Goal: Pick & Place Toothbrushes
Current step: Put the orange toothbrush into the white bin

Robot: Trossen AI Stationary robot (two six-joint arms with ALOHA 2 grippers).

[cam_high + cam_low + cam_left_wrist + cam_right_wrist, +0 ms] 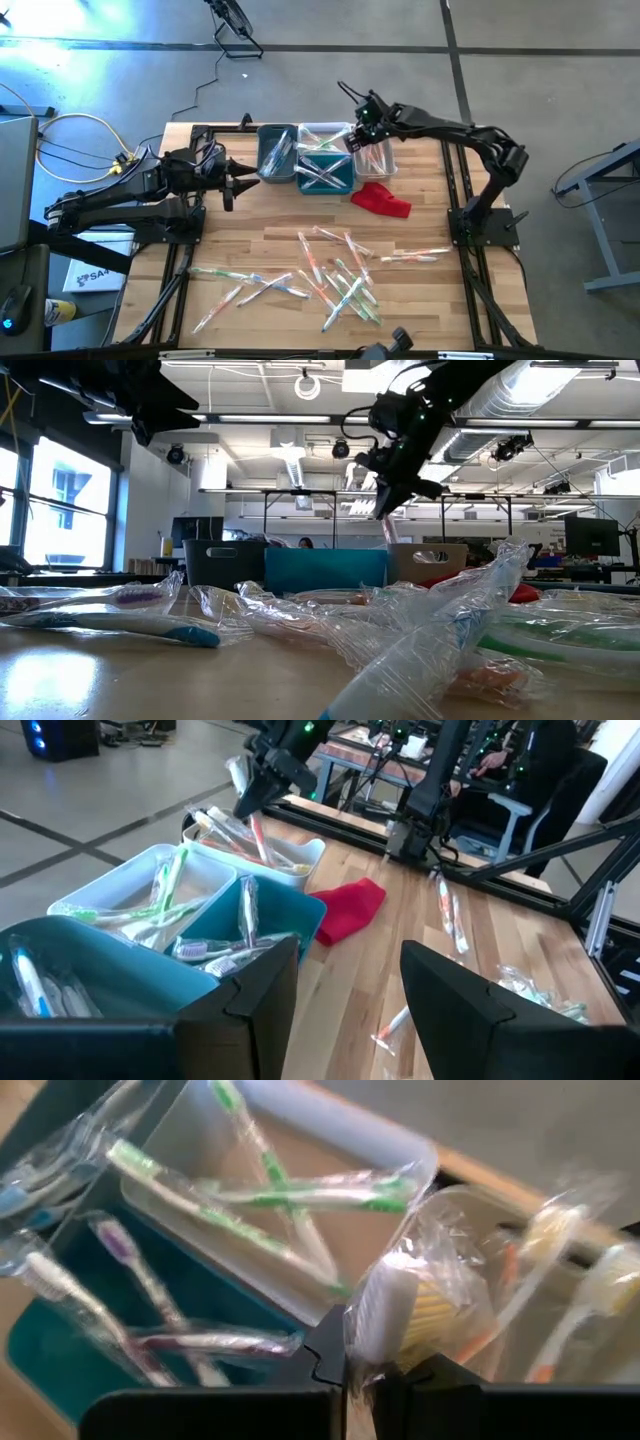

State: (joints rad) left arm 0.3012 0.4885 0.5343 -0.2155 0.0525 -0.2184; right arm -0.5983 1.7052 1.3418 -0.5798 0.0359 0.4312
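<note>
Right gripper [366,122], clamped on a wrapped toothbrush [410,1315], hangs above the bins [325,172] at upper centre; left gripper [240,183] part open, centre-left; bare table [270,225] between.

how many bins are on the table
4, grouped at the table's far edge: a grey bin nearest the left arm, a white bin behind a teal bin in the middle, and a pale bin below the right pincer. None looks hidden.
</note>
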